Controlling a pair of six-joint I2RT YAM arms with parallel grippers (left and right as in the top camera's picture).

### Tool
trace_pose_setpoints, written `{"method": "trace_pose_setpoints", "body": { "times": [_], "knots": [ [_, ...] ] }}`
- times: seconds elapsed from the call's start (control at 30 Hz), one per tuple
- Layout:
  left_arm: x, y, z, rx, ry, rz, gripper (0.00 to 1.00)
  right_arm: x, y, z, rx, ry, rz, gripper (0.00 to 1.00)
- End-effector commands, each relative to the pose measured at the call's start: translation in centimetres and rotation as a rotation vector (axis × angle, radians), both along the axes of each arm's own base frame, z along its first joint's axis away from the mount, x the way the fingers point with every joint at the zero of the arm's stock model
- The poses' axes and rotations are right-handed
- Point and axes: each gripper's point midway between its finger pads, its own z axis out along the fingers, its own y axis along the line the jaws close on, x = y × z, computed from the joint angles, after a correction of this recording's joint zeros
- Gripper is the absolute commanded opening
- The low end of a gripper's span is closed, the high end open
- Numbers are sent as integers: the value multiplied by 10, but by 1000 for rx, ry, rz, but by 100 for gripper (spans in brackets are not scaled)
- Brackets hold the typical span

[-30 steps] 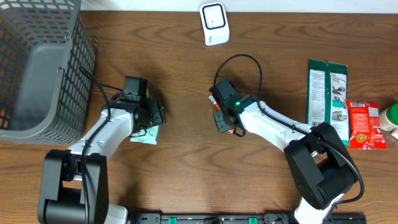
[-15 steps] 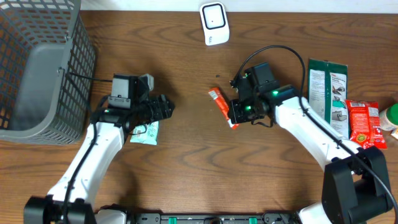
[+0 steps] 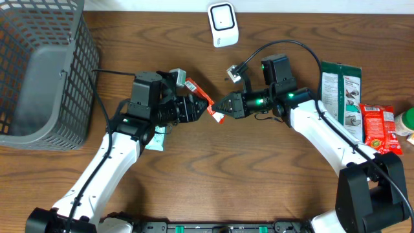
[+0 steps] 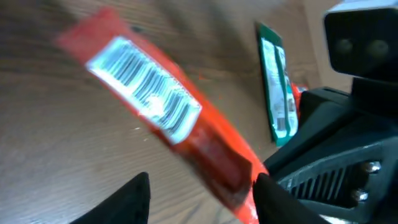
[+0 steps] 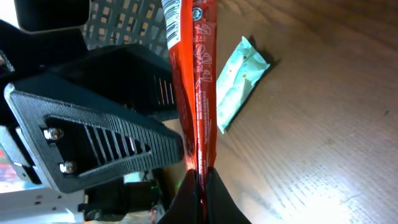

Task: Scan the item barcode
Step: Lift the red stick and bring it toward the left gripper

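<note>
Looking down from overhead, I see the red packet (image 3: 194, 88) lifted off the table (image 3: 194, 188), between the two arms and below the white scanner (image 3: 222, 24). My right gripper (image 3: 220, 109) is pinched tight on one end of it. The right wrist view shows its fingertips (image 5: 217, 202) closed flat on the wrapper. My left gripper (image 4: 198, 194) is partly open, its fingers (image 4: 137, 199) on either side of the packet but not clamping it. The barcode (image 4: 146, 87) faces that wrist camera. A mint-green sachet (image 3: 154, 138) lies on the wood beneath the left arm.
</note>
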Motion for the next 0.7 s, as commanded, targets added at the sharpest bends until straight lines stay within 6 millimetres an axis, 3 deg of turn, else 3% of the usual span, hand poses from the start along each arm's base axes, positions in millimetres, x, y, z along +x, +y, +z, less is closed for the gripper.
{"method": "trace_pose_setpoints", "body": {
  "times": [0.0, 0.1, 0.17, 0.2, 0.33, 0.47, 0.6, 0.67],
  "knots": [
    [2, -5, 8, -21, -30, -13, 49, -12, 11, 6, 34, 25, 44, 1],
    [4, -4, 8, -16, -36, -5, 43, -16, 14, 7, 39, 27, 58, 1],
    [4, -4, 8, -16, -35, -5, 20, -16, 15, 7, 38, 14, 64, 2],
    [4, -4, 7, -16, -35, -5, 19, -15, 14, 6, 35, 5, 64, 4],
    [6, -1, 6, 1, -39, 15, 8, -12, 13, 4, 20, -57, 75, 38],
    [7, 2, 2, 1, -6, 47, 7, -2, -2, -15, -119, -64, -15, 56],
    [9, 19, -15, 74, 58, 152, 7, 0, -27, -34, -313, -85, -92, 57],
    [8, 33, -27, 148, 92, 211, 7, -2, -48, -47, -464, -79, -153, 58]
  ]
}}
